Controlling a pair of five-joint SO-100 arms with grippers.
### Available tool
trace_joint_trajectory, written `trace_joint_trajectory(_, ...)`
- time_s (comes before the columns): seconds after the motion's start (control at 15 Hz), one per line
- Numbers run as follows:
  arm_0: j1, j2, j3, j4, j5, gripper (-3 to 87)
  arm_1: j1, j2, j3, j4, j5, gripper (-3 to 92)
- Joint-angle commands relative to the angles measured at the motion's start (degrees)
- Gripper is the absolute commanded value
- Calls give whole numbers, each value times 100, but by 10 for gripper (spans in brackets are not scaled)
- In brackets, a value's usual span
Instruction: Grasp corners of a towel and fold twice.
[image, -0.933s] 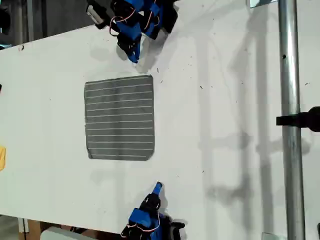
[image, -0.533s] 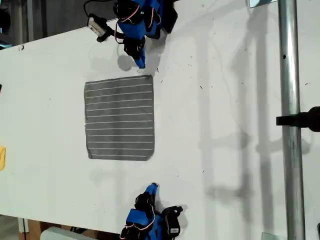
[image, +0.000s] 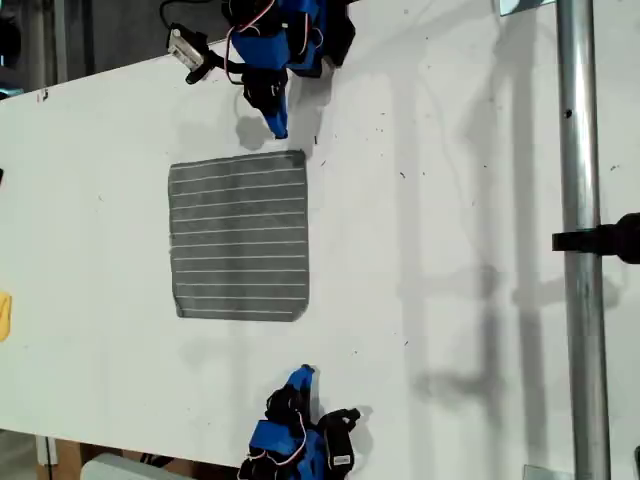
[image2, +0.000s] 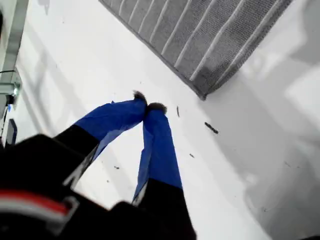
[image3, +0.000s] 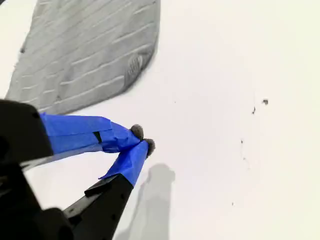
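1. We see one towel (image: 238, 236), dark grey with thin white stripes. It lies flat and unfolded on the white table (image: 450, 200), in the half toward the exterior view's left, and all four corners (image: 300, 155) show there.
2. There are two blue claws, one at each of the two long table edges. Neither touches the towel.
3. Our first gripper (image: 279, 128) is near the table edge at the exterior view's top, just beside the towel's corner at the exterior view's upper right. In the first wrist view its taped fingertips (image2: 150, 106) meet with nothing between them, so it is closed and empty. The towel (image2: 200, 35) ends a little ahead of them.
4. Our second gripper (image: 304, 374) is near the table edge at the exterior view's bottom, a little apart from the towel's corner at the exterior view's lower right. In the second wrist view its tips (image3: 143, 140) also touch, closed on nothing, with its own shadow on the table beside it. The towel (image3: 85, 55) lies ahead of it, its near edge running along the stripes.
5. A few dark specks (image2: 210, 128) lie on the table between the first gripper and the towel.
6. One small yellow thing (image: 3, 315) is cut off at the exterior view's left border.
7. One metal pole (image: 577, 150) crosses the exterior view's right side, with one black clamp (image: 600, 240) on it.
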Motion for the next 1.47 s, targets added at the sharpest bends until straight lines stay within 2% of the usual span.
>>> trace_joint_trajectory(0.0,88,-1283,-1415,-281,44,-29,-229,-958,-1230,-62,-185,-3)
trace_joint_trajectory(0.27,62,-4307,-4271,-272,1195,-29,-439,-2145,-2751,237,-633,-3)
trace_joint_trajectory(0.6,-264,-6513,-7031,492,3067,-29,-519,-4509,-5563,1538,-1986,-3)
trace_joint_trajectory(0.8,-325,-7567,-8332,1020,4263,-29,-448,-5194,-6214,2039,-2900,-3)
trace_joint_trajectory(0.87,-387,-7664,-8411,1037,4456,-27,-264,-5247,-6249,2276,-3067,59)
trace_joint_trajectory(0.93,-431,-7682,-8376,984,4623,10,-26,-5467,-6284,2610,-3208,187)
trace_joint_trajectory(1.0,-501,-7682,-8271,958,4641,96,26,-5669,-6196,2593,-3437,306)
trace_joint_trajectory(1.2,-589,-7998,-8376,993,4869,244,281,-5968,-5810,2136,-3885,334)
trace_joint_trajectory(1.4,-571,-8455,-8455,1046,4966,241,483,-6144,-4746,1169,-4175,336)
